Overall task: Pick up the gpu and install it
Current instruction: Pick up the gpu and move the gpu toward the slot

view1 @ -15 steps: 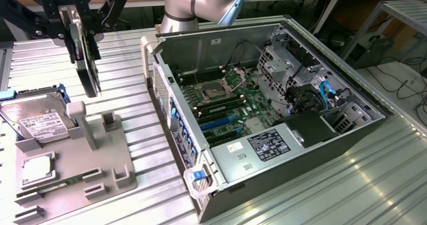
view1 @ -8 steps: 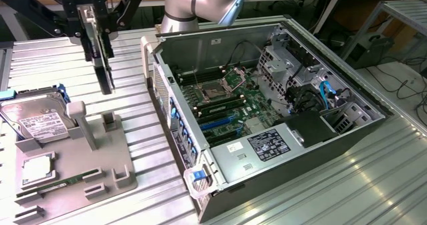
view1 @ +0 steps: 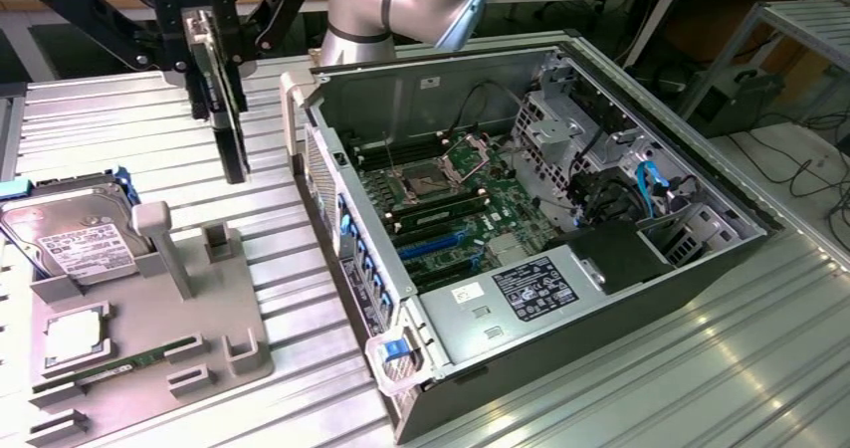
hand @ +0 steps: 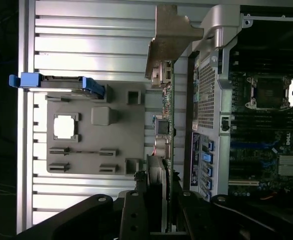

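Looking past the black jointed fingers (hand: pixel 136 210), nearest the wrist camera, and finding them clamping from both sides on the thin flat black gpu card with the pale beige metal bracket strip (hand: pixel 162 125). Holding that gpu in the air, touching nothing but the fingers.

Hovering over the ribbed silver aluminium table (view1: pixel 743 368). Passing the open black-and-grey tower computer case (view1: pixel 425 85) lying on its side, green motherboard (view1: pixel 452 199) facing up inside. Then the flat grey parts tray (view1: pixel 233 289) at the exterior view's left, carrying a silver hard drive with a white label (view1: pixel 74 234), a square silver processor chip (view1: pixel 74 334) and a narrow green memory stick (view1: pixel 126 361).

Hanging the gpu (view1: pixel 234 144) between tray and case, just outside the case wall, long axis roughly level and running along that wall. Presenting it edge-on in both views, its plane running roughly parallel with the perforated rear wall of the case. Judging the motherboard's slots to be lying toward the exterior view's right of the card and lower, beyond that wall.

Failing to make out the card's face or its connector edge. Losing the exact grip point behind the finger links in the wrist view, and the grey robot arm (view1: pixel 398 10) past the top edge of the exterior view.
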{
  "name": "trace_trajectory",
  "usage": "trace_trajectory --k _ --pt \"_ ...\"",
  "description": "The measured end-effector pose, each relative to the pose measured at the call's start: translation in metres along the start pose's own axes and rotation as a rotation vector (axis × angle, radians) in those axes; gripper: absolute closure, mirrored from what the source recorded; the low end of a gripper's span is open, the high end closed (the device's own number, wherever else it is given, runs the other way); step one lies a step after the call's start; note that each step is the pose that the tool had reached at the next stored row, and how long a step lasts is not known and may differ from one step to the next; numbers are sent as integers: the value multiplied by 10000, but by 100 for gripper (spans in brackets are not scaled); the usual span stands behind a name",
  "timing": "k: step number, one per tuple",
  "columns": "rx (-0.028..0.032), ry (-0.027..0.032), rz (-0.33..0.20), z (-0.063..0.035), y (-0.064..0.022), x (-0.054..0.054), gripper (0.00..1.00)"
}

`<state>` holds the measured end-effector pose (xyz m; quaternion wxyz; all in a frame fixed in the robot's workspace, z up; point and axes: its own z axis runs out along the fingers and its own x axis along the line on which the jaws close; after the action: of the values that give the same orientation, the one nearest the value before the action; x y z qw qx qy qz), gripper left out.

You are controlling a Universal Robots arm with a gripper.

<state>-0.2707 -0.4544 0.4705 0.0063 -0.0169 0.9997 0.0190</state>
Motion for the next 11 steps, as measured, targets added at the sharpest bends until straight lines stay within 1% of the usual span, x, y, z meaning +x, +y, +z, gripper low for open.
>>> trace_trajectory --k 11 --pt "0 0 0 2 -6 -169 73"
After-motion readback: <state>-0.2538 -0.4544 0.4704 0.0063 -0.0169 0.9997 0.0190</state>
